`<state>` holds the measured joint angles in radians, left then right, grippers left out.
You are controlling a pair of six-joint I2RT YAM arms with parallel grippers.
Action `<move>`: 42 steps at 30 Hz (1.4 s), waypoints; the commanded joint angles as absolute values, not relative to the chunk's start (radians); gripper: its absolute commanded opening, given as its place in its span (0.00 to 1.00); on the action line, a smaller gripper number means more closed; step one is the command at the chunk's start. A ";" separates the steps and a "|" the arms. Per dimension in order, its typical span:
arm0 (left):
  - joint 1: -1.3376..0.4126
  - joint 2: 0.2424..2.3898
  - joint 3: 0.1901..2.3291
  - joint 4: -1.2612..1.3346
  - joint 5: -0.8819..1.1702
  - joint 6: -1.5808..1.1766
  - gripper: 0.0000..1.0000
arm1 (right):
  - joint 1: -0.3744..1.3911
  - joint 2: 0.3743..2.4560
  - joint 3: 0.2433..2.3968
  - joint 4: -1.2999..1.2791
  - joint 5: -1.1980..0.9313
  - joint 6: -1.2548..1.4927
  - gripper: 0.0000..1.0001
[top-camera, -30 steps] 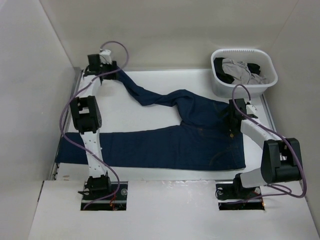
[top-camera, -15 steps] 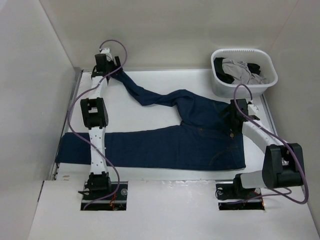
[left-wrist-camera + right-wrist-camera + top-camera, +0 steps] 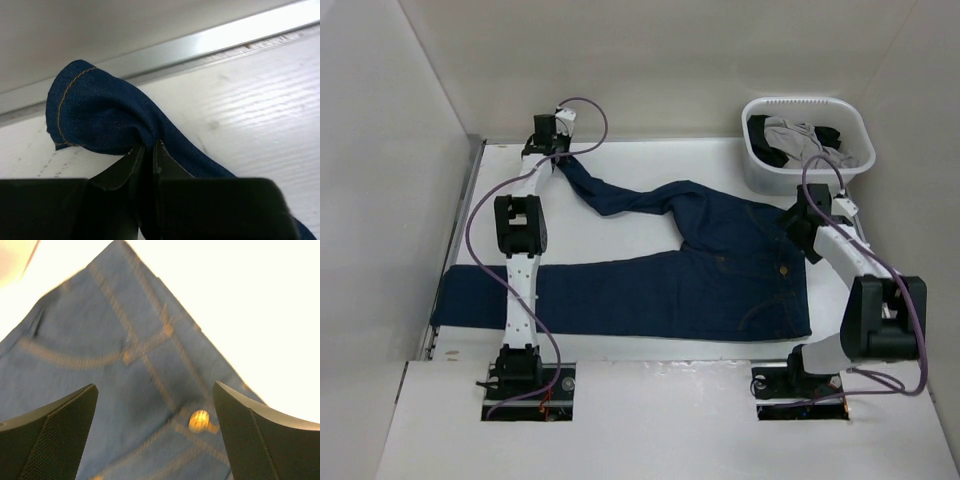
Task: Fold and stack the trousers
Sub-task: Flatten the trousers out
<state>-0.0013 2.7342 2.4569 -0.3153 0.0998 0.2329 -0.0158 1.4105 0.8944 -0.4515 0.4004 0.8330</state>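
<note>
Cuff point(image 3: 75, 107) pinched by left gripper point(image 3: 149, 147), right gripper point(image 3: 154, 386) wide over the waist

I see the trousers point(image 3: 700, 285) spread on the table point(image 3: 620, 232), filling the middle of the overhead view. One leg lies flat and straight along the lower part of the frame, its end at the table's left edge. The other leg bends up and away to the upper left, where my left arm is stretched out to the far side. From the left wrist camera the two fingers are pressed nearly together on a bunch of denim just behind the cuff. The hem with its orange stitching curls up off the table near the metal rail at the back. The waist sits at centre right. My right gripper hovers over it with its fingers spread wide and nothing between them. Its own camera is somewhat blurred, but I make out the waist button point(image 3: 200, 420) in the lower middle and orange seams running across the cloth. Whether the fingertips touch the cloth I cannot tell. In the upper right corner a white basket point(image 3: 805, 102) stands near the waist, with a grey garment point(image 3: 805, 140) and a black garment point(image 3: 768, 155) in it.
</note>
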 commanded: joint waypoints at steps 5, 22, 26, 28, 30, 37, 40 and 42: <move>0.117 2.393 2.139 -0.512 0.060 0.313 0.00 | -0.131 1.653 1.077 -0.334 0.370 0.673 1.00; 0.202 1.809 1.783 -0.920 0.071 0.454 0.06 | -0.160 1.862 1.106 -0.174 0.012 0.749 0.17; 0.205 1.793 1.711 -0.974 0.069 0.457 0.07 | -0.159 1.778 1.029 -0.097 -0.046 0.739 0.43; 0.209 1.792 1.687 -0.968 0.061 0.450 0.07 | -0.121 1.721 1.008 -0.060 -0.035 0.706 0.61; 0.214 1.796 1.686 -0.956 0.054 0.436 0.07 | -0.072 1.692 1.014 -0.061 0.042 0.674 0.74; 0.220 1.812 1.693 -0.924 0.041 0.414 0.07 | 0.021 1.880 1.187 -0.274 0.160 0.660 0.84; 0.249 1.813 1.698 -0.911 0.040 0.403 0.07 | 0.024 1.899 1.190 -0.290 0.178 0.664 0.74; 0.265 1.818 1.703 -0.913 0.040 0.403 0.07 | 0.024 1.884 1.180 -0.285 0.190 0.663 0.60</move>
